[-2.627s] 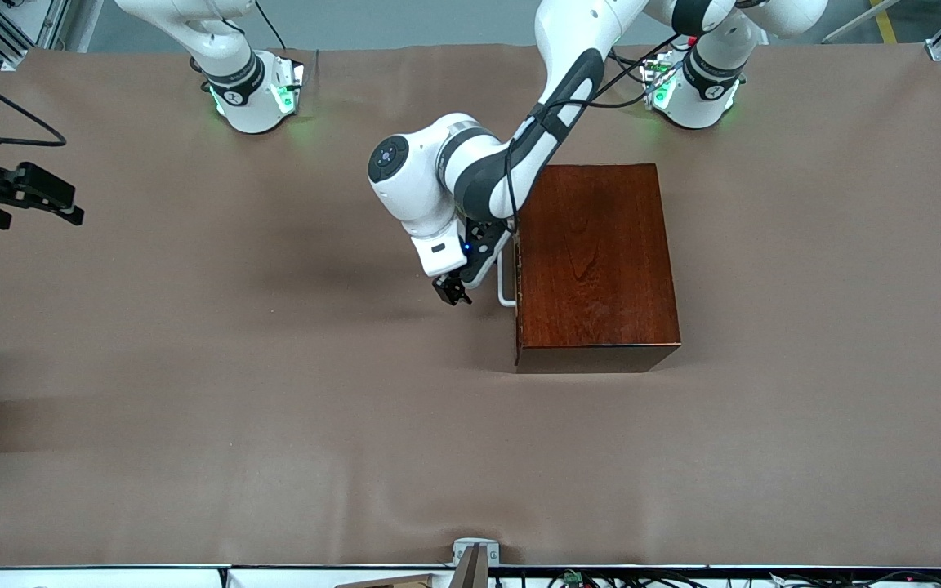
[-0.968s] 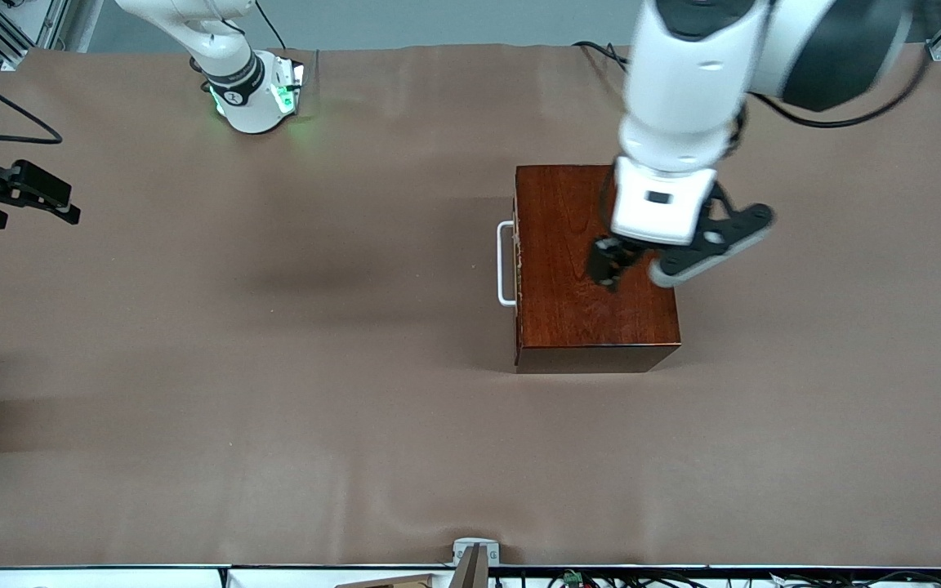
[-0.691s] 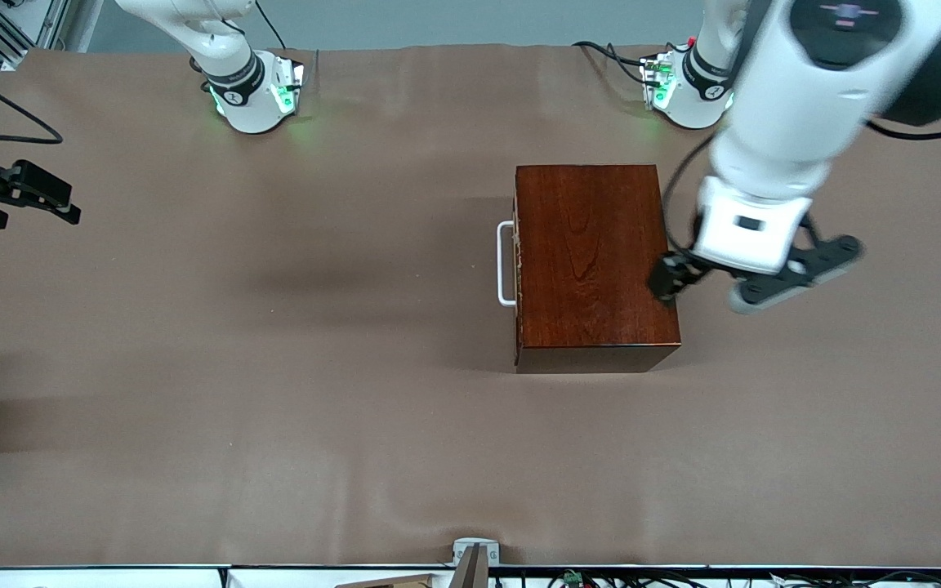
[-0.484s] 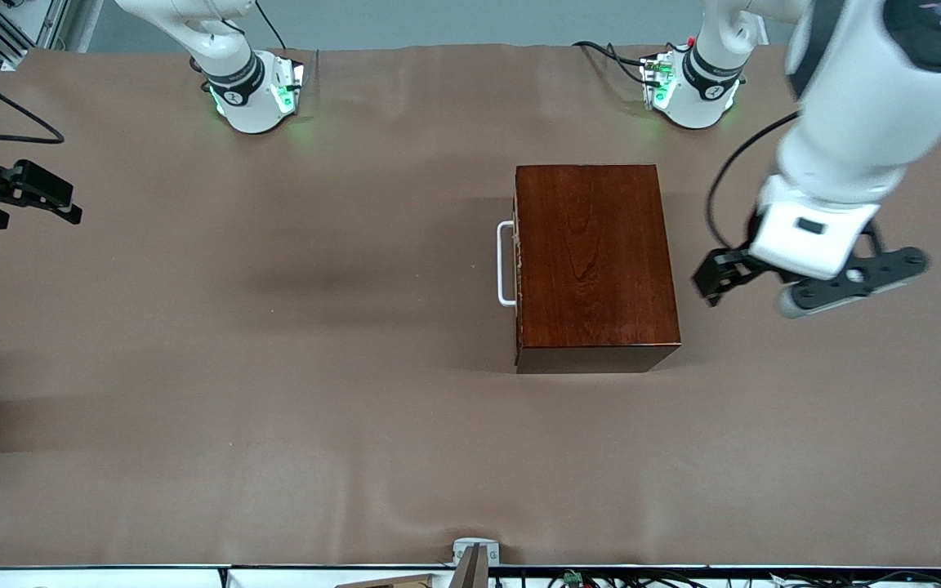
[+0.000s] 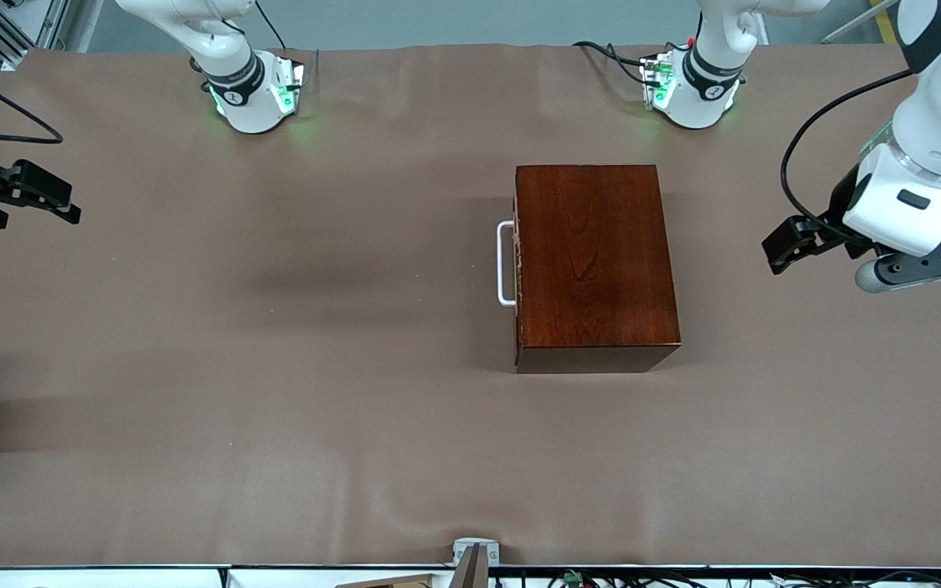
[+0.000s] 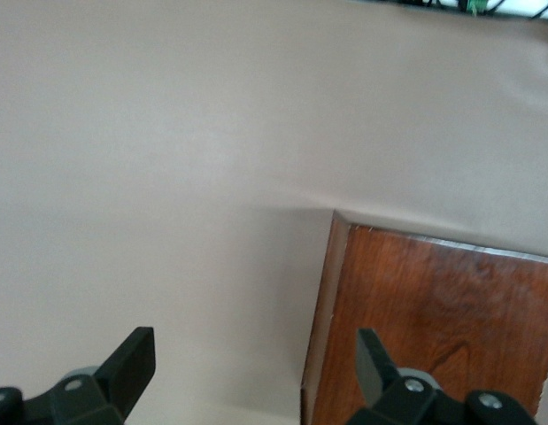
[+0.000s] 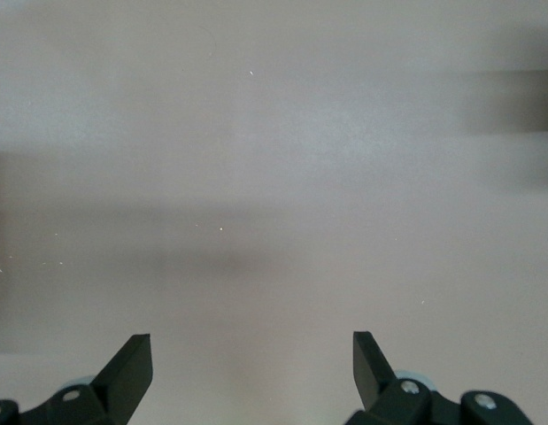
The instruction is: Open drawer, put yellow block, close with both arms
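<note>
Drawer [image 5: 511, 265] shut; left gripper [image 5: 789, 245], at the box's [image 5: 593, 261] three o'clock, and right gripper [image 5: 25, 196], at nine, spread empty, both clear.

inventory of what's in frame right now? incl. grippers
Box: 1, dark reddish wood, on the table toward the left arm's end.
Drawer: 1, shut in the box; only its white handle shows, facing the right arm's end.
Table: 1, brown cover.
Yellow block: none visible.
Left gripper: 1, black, open, over bare table between the box and the left arm's end.
Right gripper: 1, black, open, waiting at the right arm's end.
</note>
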